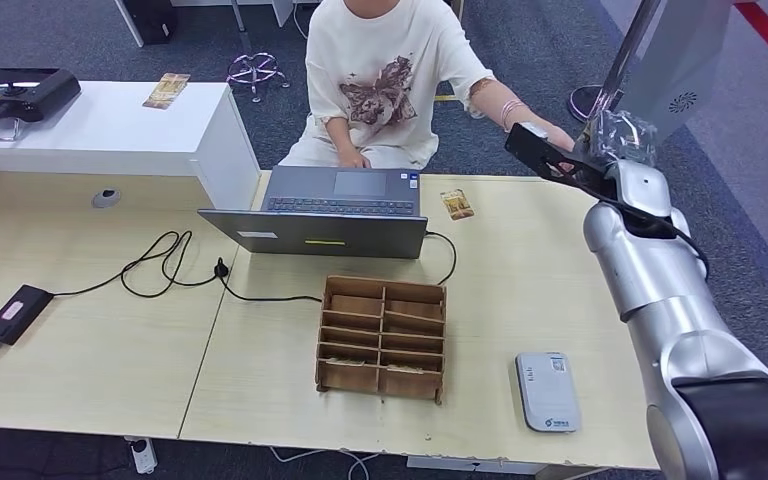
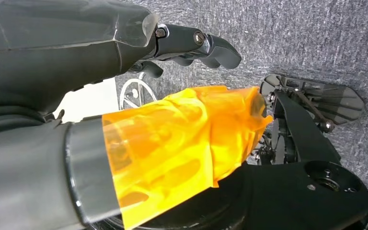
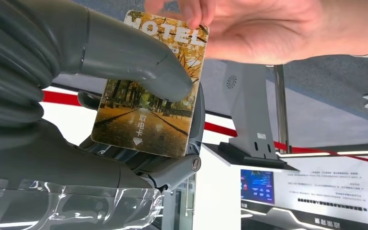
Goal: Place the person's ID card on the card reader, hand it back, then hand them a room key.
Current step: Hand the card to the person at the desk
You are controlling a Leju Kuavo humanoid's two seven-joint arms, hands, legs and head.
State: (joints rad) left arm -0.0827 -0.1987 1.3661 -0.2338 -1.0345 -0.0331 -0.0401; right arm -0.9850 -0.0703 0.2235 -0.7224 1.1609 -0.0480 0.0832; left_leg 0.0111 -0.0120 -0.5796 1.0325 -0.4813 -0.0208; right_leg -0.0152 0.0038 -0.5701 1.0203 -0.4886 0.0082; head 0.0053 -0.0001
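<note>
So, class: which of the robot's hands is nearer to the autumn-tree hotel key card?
Right. The right hand holds the autumn-tree hotel key card, thumb pressed on its face, while a person's hand pinches its edge. The left hand hangs over grey carpet, away from the card.

— What does the left wrist camera catch?
— The left hand (image 2: pixel 191 45), dark fingers (image 2: pixel 220 50) stretched open, nothing held.
— And that orange stuff?
— Translucent orange tape (image 2: pixel 182 143) wrapped around the thick thumb.
— Below it?
— Grey carpet (image 2: pixel 316 38), with a wheeled chair base (image 2: pixel 134 93) just beside a white panel (image 2: pixel 88 100).
</note>
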